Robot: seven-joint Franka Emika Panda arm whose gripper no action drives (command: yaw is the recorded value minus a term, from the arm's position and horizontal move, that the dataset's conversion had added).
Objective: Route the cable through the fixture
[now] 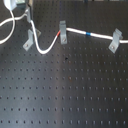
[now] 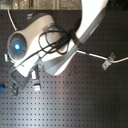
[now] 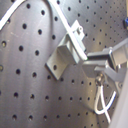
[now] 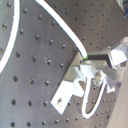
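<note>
— While looking down past the gripper (image 4: 95,59), what kind of surface underneath?

— Black table (image 1: 65,95), matte, drilled all over with a regular grid of small holes. Fills both exterior views almost edge to edge. Nothing clear of the room beyond it.

— And fixed to it?

— Three grey clips. Nearest the gripper, the fixture (image 4: 70,89): broad, slanted, bolted down, just beside the gripper in both wrist views. Farther from the gripper, a middle clip (image 1: 62,31), then a far clip (image 1: 116,40), well apart from each other.

— And the cable?

— White cable (image 1: 45,49), held up off the table. Passes just beside the fixture, sags in a loop, then climbs to the middle clip with its red band (image 1: 59,35) right at that clip. Carries on with the blue band (image 1: 87,34) between the middle and far clips, and reaches the far clip. Seen in the second wrist view running right up to two grey fingers (image 4: 102,58) close by the fixture.

— Gripper spread, pressed together, pinching?

— Cannot tell. Just two grey fingers in clear sight, the rest lost in blur.

— Anything else?

— White robot arm (image 2: 50,45), draped with a black hose, covering much of the second exterior view.
</note>
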